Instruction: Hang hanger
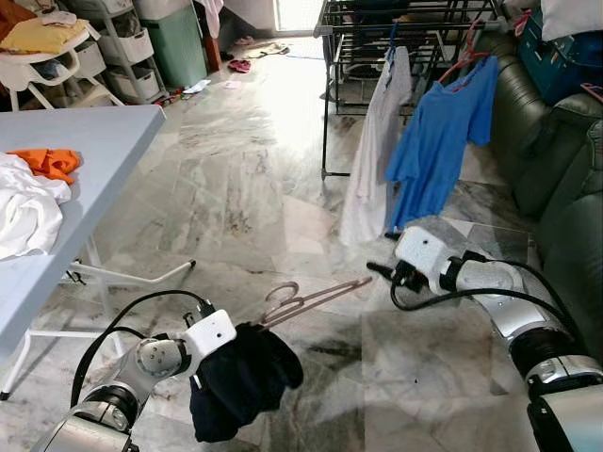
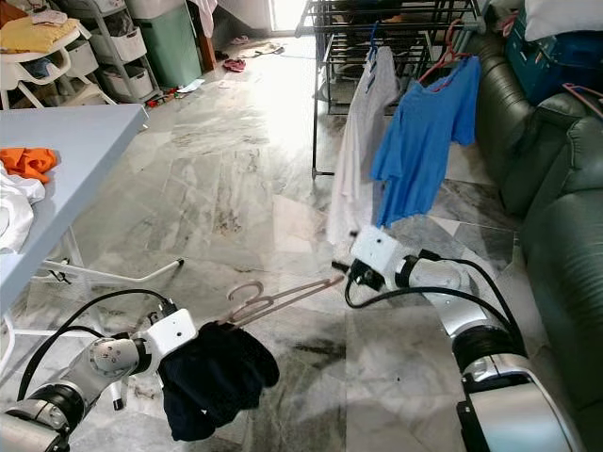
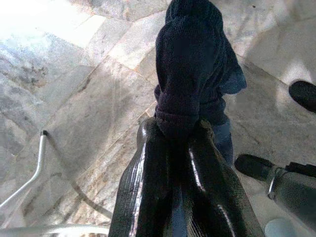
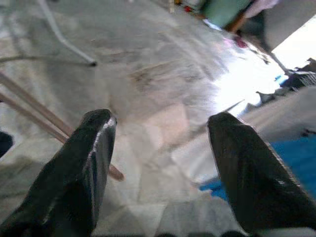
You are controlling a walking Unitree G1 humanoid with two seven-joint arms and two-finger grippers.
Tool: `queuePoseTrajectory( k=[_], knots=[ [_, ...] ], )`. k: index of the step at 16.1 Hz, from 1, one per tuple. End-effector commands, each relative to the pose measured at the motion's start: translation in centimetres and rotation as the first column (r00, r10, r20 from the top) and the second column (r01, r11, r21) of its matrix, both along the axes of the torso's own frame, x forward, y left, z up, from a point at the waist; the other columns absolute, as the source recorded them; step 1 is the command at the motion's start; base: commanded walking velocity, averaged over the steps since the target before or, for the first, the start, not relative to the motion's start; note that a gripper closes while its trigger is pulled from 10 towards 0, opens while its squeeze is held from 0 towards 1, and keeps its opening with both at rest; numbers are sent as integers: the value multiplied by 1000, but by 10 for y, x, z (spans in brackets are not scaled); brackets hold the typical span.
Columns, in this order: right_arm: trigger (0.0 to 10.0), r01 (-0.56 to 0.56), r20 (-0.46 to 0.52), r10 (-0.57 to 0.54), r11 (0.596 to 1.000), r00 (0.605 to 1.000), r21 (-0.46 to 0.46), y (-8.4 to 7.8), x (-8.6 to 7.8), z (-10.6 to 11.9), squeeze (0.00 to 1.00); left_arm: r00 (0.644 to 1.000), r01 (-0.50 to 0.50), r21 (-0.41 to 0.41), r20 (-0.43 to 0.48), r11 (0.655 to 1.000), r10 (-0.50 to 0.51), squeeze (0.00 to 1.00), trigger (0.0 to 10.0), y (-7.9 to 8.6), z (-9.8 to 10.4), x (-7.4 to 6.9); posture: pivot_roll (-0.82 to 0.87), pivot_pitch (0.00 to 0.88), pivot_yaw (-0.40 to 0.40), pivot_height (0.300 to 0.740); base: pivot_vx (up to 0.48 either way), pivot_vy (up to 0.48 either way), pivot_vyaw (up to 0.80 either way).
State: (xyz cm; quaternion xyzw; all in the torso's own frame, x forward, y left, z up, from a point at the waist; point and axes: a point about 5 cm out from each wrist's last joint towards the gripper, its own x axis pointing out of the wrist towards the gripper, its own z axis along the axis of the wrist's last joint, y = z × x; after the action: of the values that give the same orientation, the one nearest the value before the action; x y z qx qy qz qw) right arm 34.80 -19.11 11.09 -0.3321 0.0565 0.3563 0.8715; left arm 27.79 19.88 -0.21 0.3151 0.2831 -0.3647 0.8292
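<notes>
My left gripper (image 3: 176, 129) is shut on a dark navy garment (image 1: 241, 375) that hangs bunched low over the floor. A pinkish hanger (image 1: 312, 296) sticks out of the garment toward the right, hook end up. My right gripper (image 1: 378, 270) stands open just past the hanger's far tip, not touching it. In the right wrist view the hanger's rod (image 4: 30, 116) runs beside one finger (image 4: 89, 163), with bare floor between the fingers. Ahead stands a black drying rack (image 1: 415, 30) with a blue shirt (image 1: 441, 141) on a red hanger and a white garment (image 1: 373, 162).
A grey table (image 1: 89, 155) on the left holds an orange cloth (image 1: 47, 162) and white clothes (image 1: 24, 215); its white legs (image 1: 141, 278) reach onto the floor. A dark green sofa (image 1: 565, 179) lines the right. Shelves and bins (image 1: 141, 47) stand at the back left.
</notes>
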Motion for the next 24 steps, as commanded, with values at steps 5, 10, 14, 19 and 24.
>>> queuePoseTrajectory(
  k=[5, 10, 14, 19, 24],
  knots=[
    [10000, 264, -36, -261, 948, 965, 178, 7, -12, -36, 1000, 973, -189, -308, 71, 932, 220, 0, 0, -12, 22, 23, -173, 0, 96, 740, 0, 0, 0],
    [10000, 445, -198, -405, 859, 893, 254, 21, -27, -71, 1000, 951, -196, -501, 114, 843, 288, 0, 0, -25, 39, 33, -145, 0, 94, 740, 0, 0, 0],
    [10000, 525, -364, -426, 817, 828, 237, 21, -42, -95, 0, 965, -127, -540, 126, 832, 229, 0, 0, -36, 43, 32, -126, 0, 87, 740, 0, 0, 0],
    [10000, 399, -552, -337, 917, 763, -8, 27, -90, -144, 0, 983, 72, -596, 176, 800, 42, 0, 0, -53, 63, 31, -111, 0, 82, 740, 0, 0, 0],
    [10000, 266, -401, -321, 946, 858, -187, 13, -88, -141, 0, 979, 203, -618, 153, 759, -138, 0, 0, -58, 78, 18, -104, 0, 86, 740, 0, 0, 0]
  ],
)
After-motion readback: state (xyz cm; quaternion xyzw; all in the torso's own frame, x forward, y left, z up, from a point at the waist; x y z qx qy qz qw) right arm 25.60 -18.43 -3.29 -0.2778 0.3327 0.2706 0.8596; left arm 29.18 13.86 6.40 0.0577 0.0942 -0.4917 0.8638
